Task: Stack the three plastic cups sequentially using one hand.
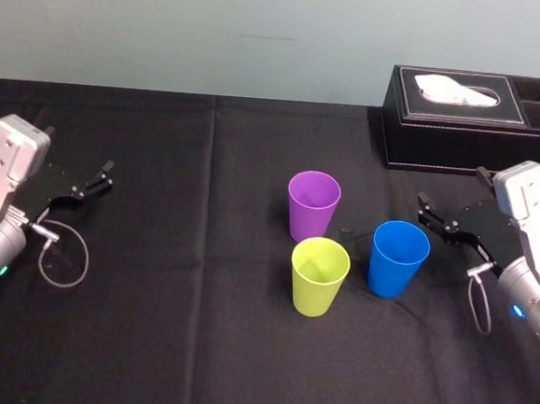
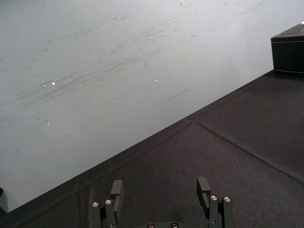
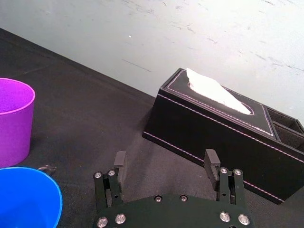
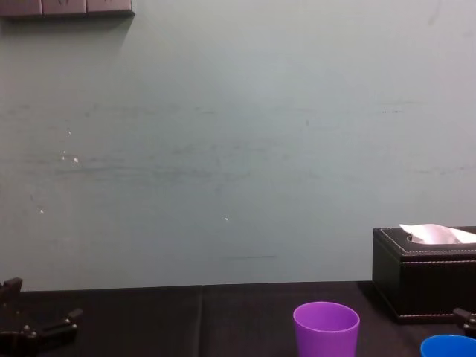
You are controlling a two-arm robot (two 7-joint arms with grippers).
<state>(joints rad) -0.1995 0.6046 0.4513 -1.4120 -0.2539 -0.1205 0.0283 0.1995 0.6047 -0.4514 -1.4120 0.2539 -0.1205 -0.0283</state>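
The three plastic cups stand upright, mouths up, on the black cloth-covered table [image 1: 193,346], right of its centre, and none is nested in another. The purple cup [image 1: 313,204] is the rearmost. The yellow-green cup [image 1: 319,275] stands just in front of it, nearest the robot; whether the two touch cannot be told. The blue cup [image 1: 398,257] stands to the right of both, near the yellow-green cup with a narrow strip of cloth showing between them. All three appear empty. The right gripper [image 1: 423,208] is low over the table just to the right of the blue cup and clear of it, with its fingers pointing toward the rear of the table. Its wrist view shows the two finger bars spread wide with nothing between them. Behind it, at the right rear of the table against the pale wall [image 1: 172,26], sits a black leather tissue box [image 1: 473,120] with a white tissue [image 1: 457,89] protruding from its top slot and open side compartments at its right end. The left gripper [image 1: 106,176] sits at the far left of the table, well apart from the cups, its fingers likewise spread and empty over bare cloth.
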